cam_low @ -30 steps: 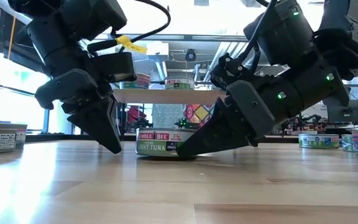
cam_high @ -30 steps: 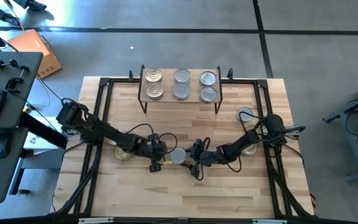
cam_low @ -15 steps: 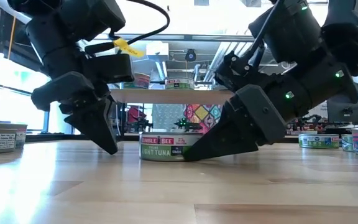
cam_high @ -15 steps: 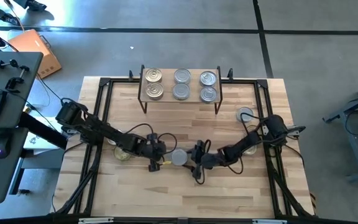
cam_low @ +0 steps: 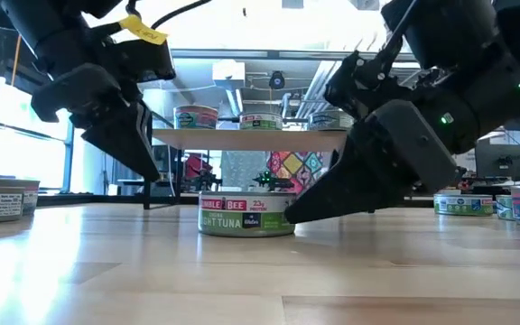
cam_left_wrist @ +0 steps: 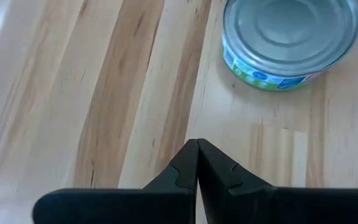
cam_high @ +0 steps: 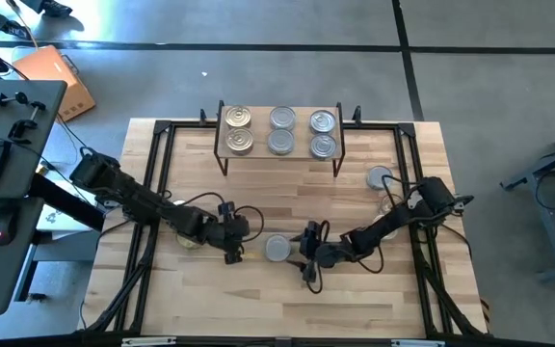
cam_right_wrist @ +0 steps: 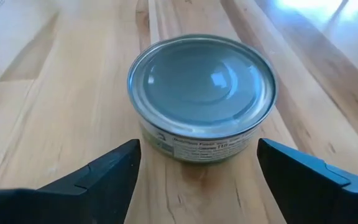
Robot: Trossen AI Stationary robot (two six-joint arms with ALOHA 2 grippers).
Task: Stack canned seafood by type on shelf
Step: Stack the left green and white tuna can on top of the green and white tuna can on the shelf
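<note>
Six tins (cam_high: 279,131) on shelf (cam_high: 279,152), six off.

The dark left gripper (cam_high: 231,253) is hovering with jaws closed; the dark right gripper (cam_high: 305,270) is holding its jaws spread wide.
</note>
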